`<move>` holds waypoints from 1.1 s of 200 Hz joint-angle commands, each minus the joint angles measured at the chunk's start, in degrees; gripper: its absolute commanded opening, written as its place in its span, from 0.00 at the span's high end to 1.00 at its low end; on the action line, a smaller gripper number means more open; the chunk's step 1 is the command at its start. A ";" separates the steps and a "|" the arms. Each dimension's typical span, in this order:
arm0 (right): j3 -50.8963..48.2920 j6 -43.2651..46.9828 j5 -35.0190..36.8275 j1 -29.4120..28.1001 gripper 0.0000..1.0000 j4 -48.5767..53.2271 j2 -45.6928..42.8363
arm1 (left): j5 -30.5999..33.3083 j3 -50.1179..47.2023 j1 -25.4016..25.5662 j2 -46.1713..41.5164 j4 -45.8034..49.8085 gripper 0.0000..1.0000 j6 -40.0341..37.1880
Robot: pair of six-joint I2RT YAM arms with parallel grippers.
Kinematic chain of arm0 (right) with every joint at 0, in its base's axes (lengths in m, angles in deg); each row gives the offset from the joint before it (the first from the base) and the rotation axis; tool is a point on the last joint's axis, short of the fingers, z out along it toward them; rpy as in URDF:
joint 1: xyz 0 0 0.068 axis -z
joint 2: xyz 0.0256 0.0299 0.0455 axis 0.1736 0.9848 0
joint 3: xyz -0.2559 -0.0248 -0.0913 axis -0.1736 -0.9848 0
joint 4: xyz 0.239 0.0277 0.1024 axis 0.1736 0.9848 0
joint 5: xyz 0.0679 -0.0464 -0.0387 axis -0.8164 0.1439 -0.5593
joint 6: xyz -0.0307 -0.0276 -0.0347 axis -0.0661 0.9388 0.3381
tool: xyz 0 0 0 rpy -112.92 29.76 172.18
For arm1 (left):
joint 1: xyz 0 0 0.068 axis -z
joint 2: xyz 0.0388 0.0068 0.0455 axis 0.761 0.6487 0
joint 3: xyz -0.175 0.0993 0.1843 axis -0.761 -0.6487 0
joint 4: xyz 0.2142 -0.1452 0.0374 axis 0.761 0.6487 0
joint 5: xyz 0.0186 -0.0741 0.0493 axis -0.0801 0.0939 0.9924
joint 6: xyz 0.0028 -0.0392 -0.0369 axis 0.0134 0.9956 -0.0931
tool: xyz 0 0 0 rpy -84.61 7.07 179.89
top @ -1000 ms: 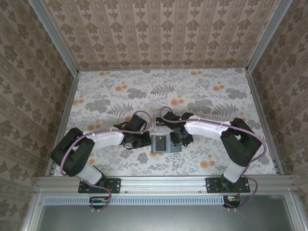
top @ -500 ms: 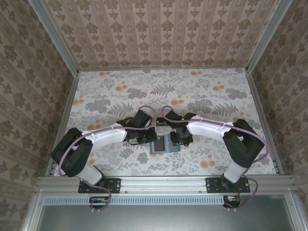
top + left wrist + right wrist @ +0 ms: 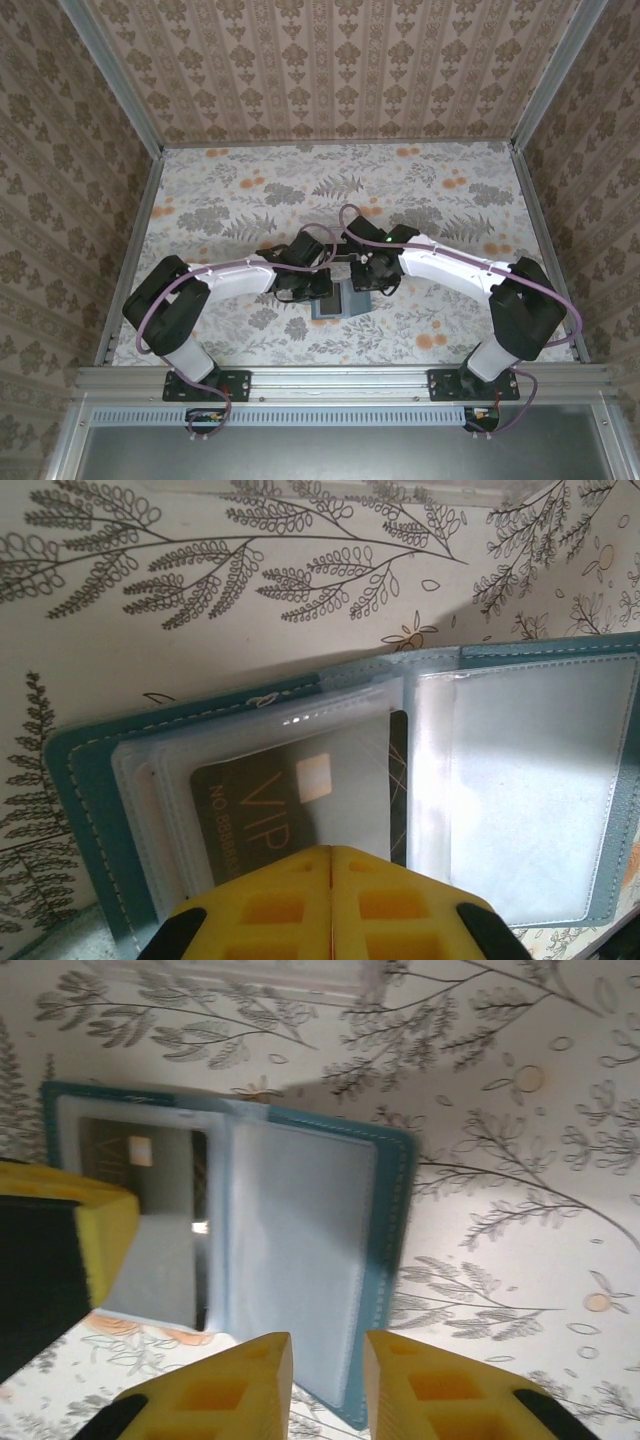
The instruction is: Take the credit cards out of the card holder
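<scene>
The teal card holder [image 3: 88, 810] lies open and flat on the floral table, its clear sleeves facing up. A dark credit card [image 3: 240, 802] lettered VIP sits inside the left sleeve, and the right sleeve [image 3: 540, 790] looks empty. My left gripper [image 3: 331, 852] is shut, its yellow tips together over the near edge of the card's sleeve with nothing visible between them. My right gripper [image 3: 328, 1350] is open with a narrow gap, hovering at the near edge of the holder's [image 3: 395, 1220] right half. From above, both grippers [image 3: 322, 283] [image 3: 368, 282] crowd over the holder [image 3: 335, 305].
A small clear plastic tray [image 3: 240, 975] lies on the table just beyond the holder, its edge also at the top of the left wrist view [image 3: 330, 490]. The left gripper's finger [image 3: 105, 1235] stands close beside my right fingers. Patterned walls enclose the table on three sides.
Both arms have swung inward over the holder, the left arm moving right onto its left half. The right jaws have narrowed. The left jaws stayed shut.
</scene>
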 commanded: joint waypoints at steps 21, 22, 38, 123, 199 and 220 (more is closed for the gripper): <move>-0.99 -2.45 -12.71 1.14 0.78 -9.22 2.03 | -0.48 -0.57 0.13 0.68 -0.69 0.91 0.24; -1.08 -2.54 -12.97 1.17 0.78 -9.44 2.12 | -0.48 -0.57 0.12 0.70 -0.68 0.91 0.24; -2.25 -3.78 -16.36 1.70 0.78 -12.99 3.87 | -0.34 -0.74 0.14 0.39 -0.69 0.92 0.26; -5.02 -5.94 -21.20 3.65 0.82 -22.29 11.07 | 0.54 -1.55 0.01 -1.28 -0.23 0.92 0.25; -5.65 -5.88 -19.31 3.75 0.73 -21.93 12.91 | 0.49 -2.42 -0.26 -0.97 -0.70 0.92 0.24; -5.67 -5.37 -17.31 3.74 0.71 -20.31 12.10 | 0.49 -2.82 -0.25 -1.11 -0.72 0.92 0.28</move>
